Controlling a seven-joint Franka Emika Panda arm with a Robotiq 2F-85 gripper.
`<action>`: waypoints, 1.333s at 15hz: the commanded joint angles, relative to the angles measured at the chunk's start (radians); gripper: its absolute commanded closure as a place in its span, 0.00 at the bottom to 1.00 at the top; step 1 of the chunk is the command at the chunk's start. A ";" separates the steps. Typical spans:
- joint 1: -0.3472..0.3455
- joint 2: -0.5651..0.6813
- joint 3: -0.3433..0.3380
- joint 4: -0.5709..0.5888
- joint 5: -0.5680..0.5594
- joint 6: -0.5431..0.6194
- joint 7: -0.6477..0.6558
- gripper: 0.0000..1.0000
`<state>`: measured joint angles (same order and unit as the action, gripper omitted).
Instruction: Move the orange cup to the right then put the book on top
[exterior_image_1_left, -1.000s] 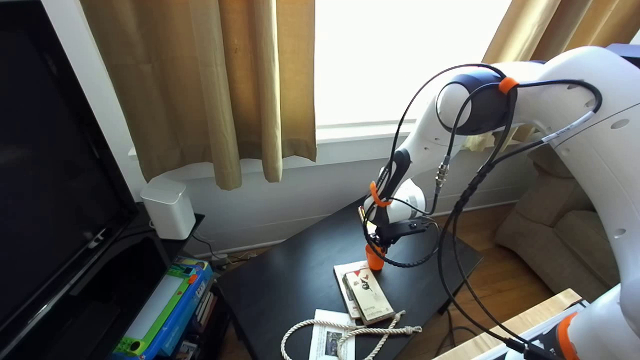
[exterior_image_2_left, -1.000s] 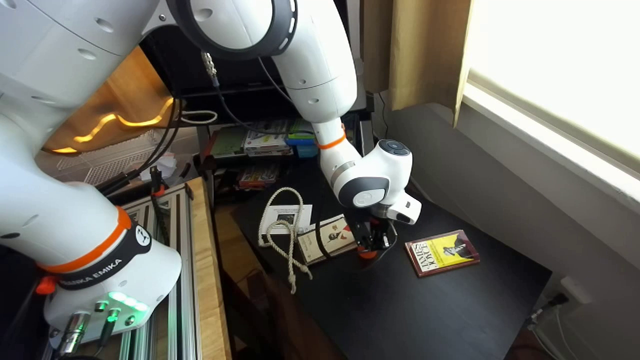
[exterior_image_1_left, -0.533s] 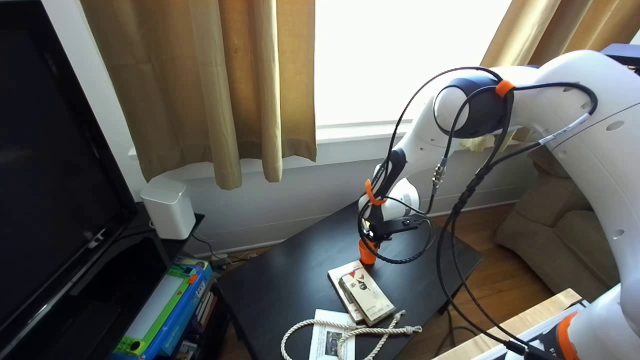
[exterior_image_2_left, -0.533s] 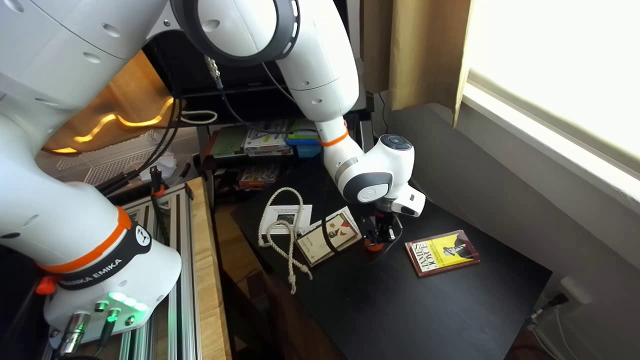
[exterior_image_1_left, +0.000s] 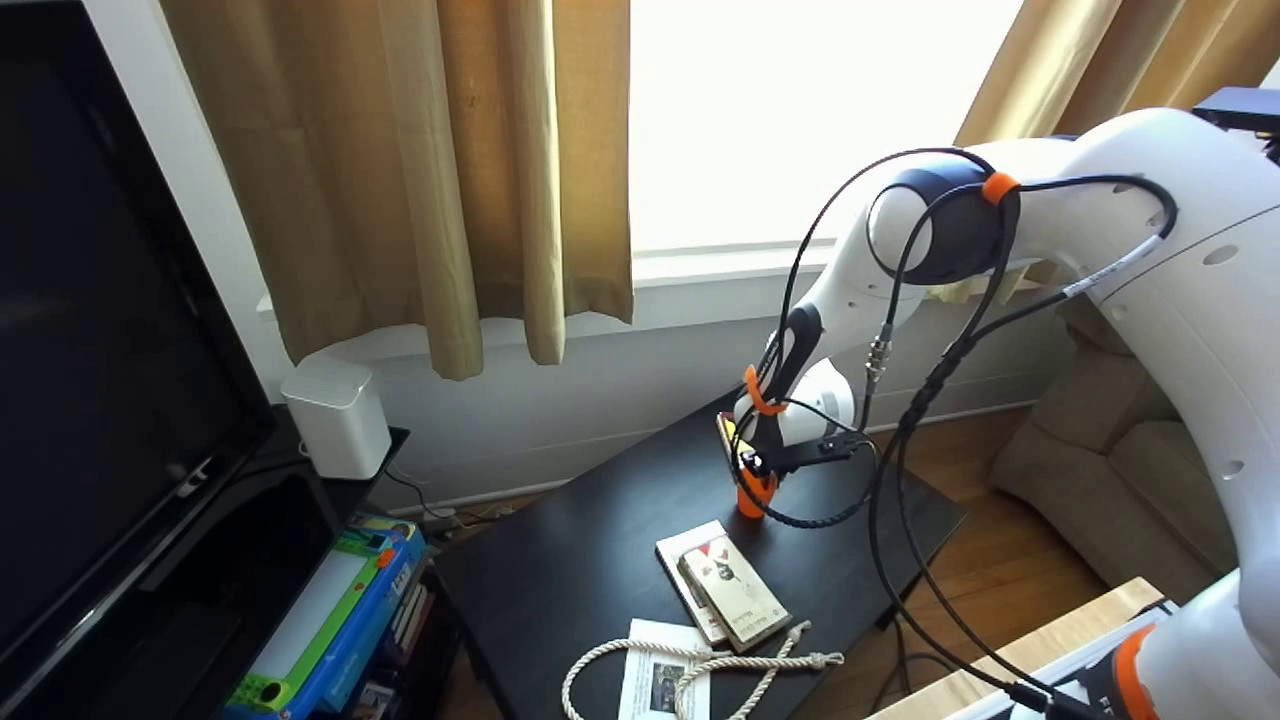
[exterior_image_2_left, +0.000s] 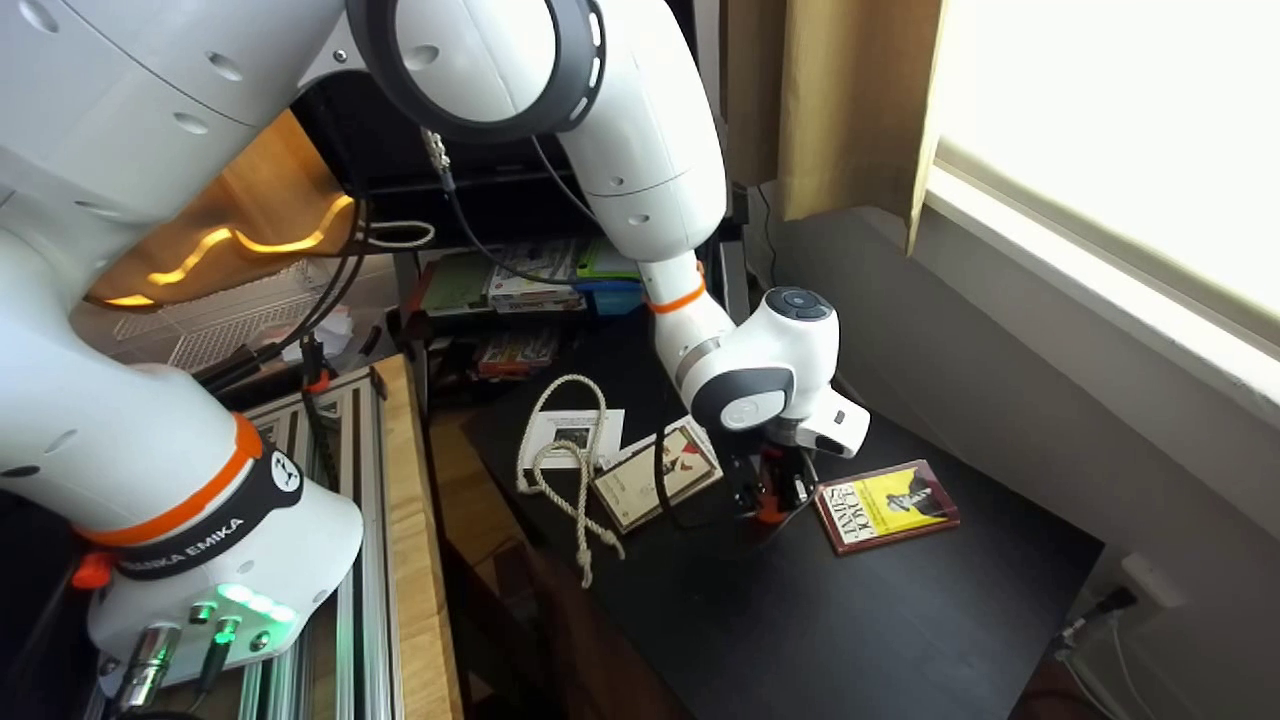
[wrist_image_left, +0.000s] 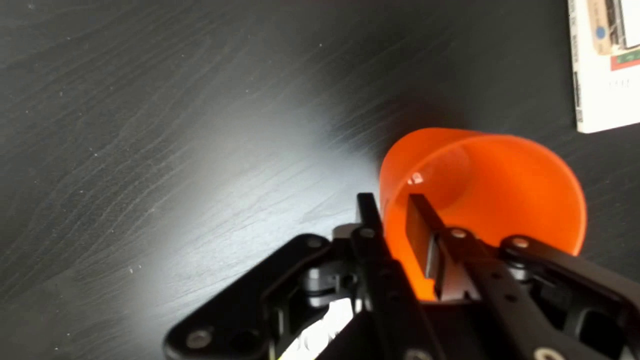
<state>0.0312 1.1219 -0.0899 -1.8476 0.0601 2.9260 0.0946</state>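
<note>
The small orange cup (wrist_image_left: 520, 195) stands on the black table with its mouth up. Its rim passes between the two fingers of my gripper (wrist_image_left: 390, 200), one finger inside the cup and one outside. A gap shows beside the wall, so the jaws stand slightly open around it. In both exterior views the cup (exterior_image_1_left: 751, 507) is partly covered by the gripper and its cable. The book (exterior_image_2_left: 885, 505), with its yellow and white cover and dark portrait, lies flat close to the cup. A pale piece of this book (wrist_image_left: 320, 327) shows behind the gripper linkage in the wrist view.
Two stacked pale books (exterior_image_1_left: 742, 595) lie on the table on the cup's other side. Beyond them are a rope (exterior_image_2_left: 583, 500) and a printed white sheet (exterior_image_2_left: 608, 422). A wall with a window (exterior_image_2_left: 1110, 250) borders the table. Loose cables hang around the wrist.
The cup has moved with my gripper away from the stacked books and towards the yellow book. The stack shifted slightly early on. The jaws have just parted a little.
</note>
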 joint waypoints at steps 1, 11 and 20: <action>-0.005 0.002 -0.003 -0.028 0.016 0.047 0.034 0.47; -0.057 -0.202 0.030 -0.240 0.005 0.118 -0.012 0.00; -0.370 -0.331 0.374 -0.361 0.027 -0.170 -0.273 0.00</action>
<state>-0.2988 0.8271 0.2562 -2.1707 0.0690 2.8950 -0.1145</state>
